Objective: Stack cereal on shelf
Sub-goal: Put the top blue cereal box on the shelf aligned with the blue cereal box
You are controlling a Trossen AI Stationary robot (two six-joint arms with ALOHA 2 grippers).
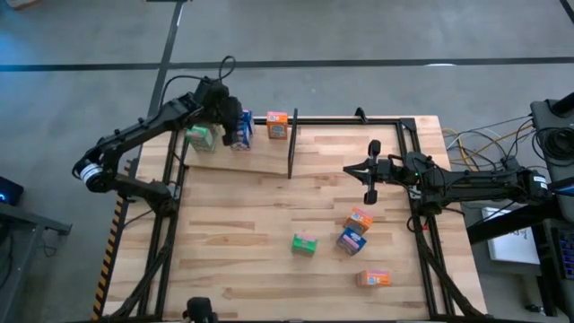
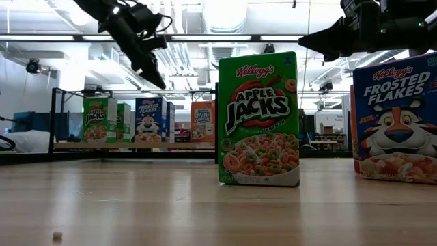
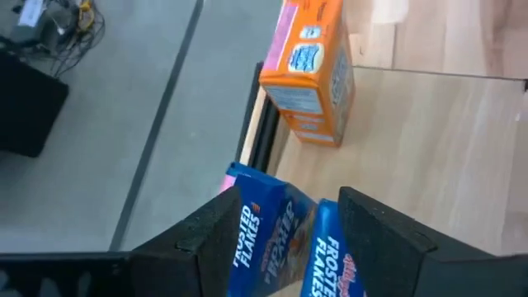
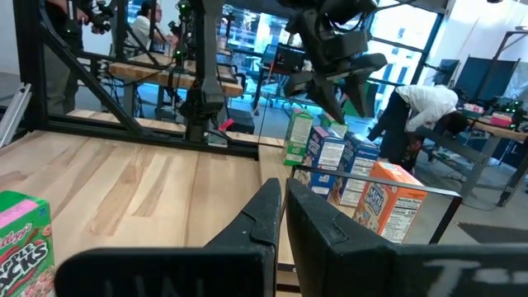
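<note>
The shelf point(image 1: 260, 160), a light wooden panel in a black frame, lies at the table's far left. On its far part stand upright cereal boxes: green ones point(image 1: 202, 136), two blue ones point(image 3: 264, 235) and an orange one point(image 1: 277, 125). My left gripper point(image 1: 233, 118) hangs open just above the two blue boxes, its fingers point(image 3: 198, 247) on either side of them and clear of them in the low view point(image 2: 147, 65). Near the table's right edge, my right gripper point(image 1: 370, 170) waits above the table, shut and with nothing in it.
Loose boxes lie on the table's near right: an orange one point(image 1: 359, 219), a blue one point(image 1: 351, 240), a green one point(image 1: 305, 243) and an orange one lying flat point(image 1: 374, 278). A black upright rod point(image 1: 291, 144) stands at the shelf's right end. People show in the room behind.
</note>
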